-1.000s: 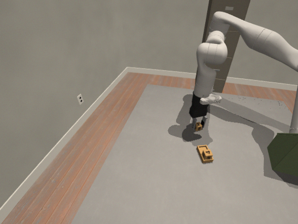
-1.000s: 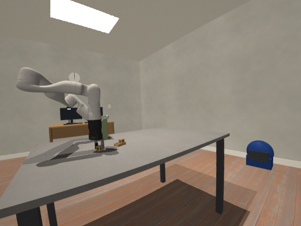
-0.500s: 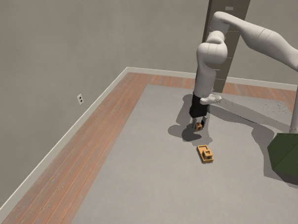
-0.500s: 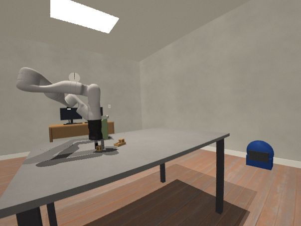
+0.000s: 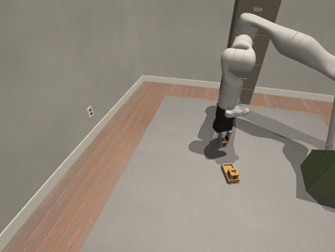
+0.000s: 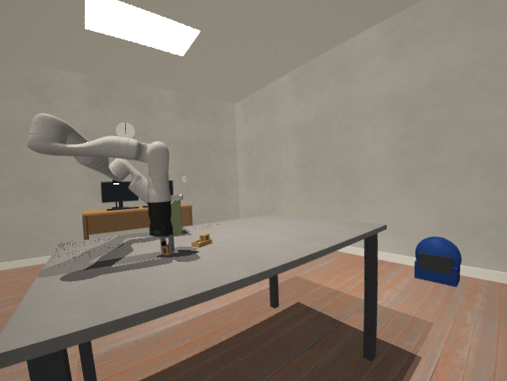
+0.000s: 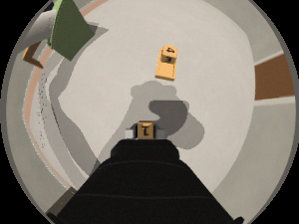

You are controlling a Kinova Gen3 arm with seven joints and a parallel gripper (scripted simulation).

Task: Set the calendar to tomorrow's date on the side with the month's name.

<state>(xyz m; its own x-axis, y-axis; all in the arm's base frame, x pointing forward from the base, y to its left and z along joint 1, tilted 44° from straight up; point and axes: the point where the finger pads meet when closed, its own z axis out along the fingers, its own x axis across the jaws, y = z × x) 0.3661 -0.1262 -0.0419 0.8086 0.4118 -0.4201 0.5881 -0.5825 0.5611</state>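
Basically, end effector [image 5: 224, 139] [image 6: 167, 248] [image 7: 146, 128] straddles block [image 5: 223, 142] [image 6: 165, 250] [image 7: 146, 130] at grey bench [image 5: 172, 200] [image 6: 269, 247] [image 7: 219, 64], can't tell if clenched; wood floor [image 5: 111, 155] [image 6: 474, 331], plain walls [image 5: 69, 55] [image 6: 357, 138].
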